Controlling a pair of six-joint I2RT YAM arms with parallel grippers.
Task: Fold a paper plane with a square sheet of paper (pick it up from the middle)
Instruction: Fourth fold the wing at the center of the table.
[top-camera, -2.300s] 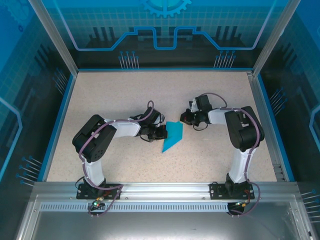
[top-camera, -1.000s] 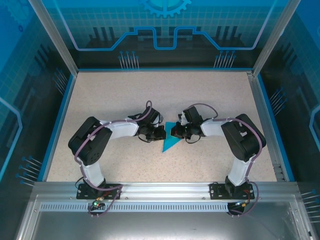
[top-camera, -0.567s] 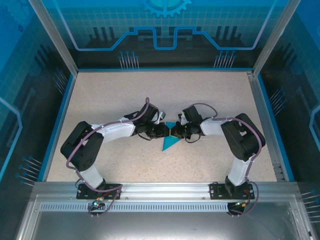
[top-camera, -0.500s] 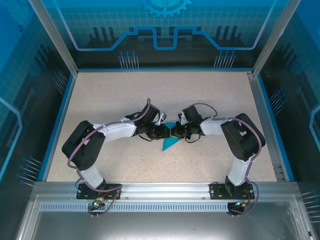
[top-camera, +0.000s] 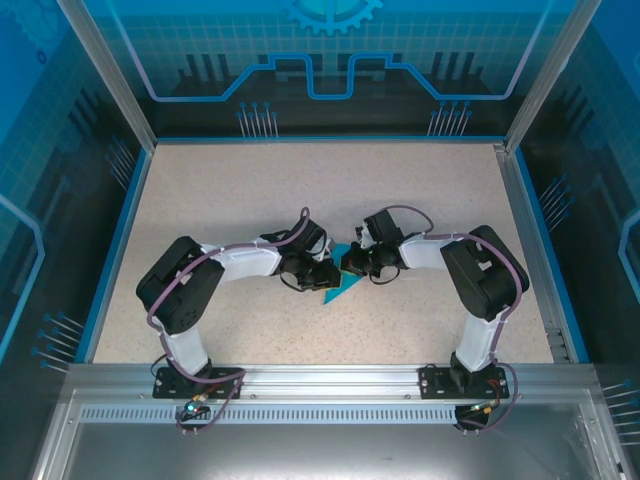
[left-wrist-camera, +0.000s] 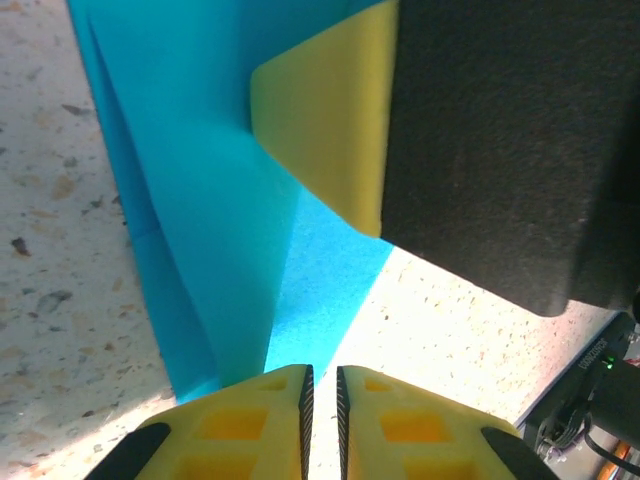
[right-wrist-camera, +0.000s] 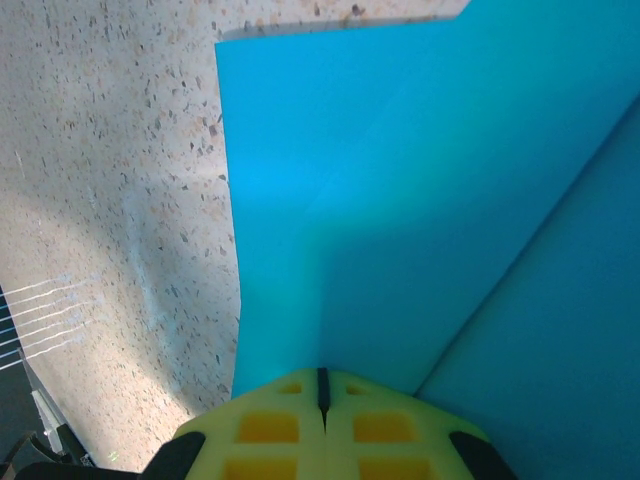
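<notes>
The folded paper (top-camera: 337, 288) lies under both grippers, its tip pointing near-left. The right gripper (right-wrist-camera: 322, 380) is pressed together. The left gripper (left-wrist-camera: 321, 375) shows a slit, and its grip is unclear.

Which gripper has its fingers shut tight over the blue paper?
The right gripper: its yellow fingers meet with no gap above the blue paper. On the left gripper a thin slit shows between the fingers.
</notes>
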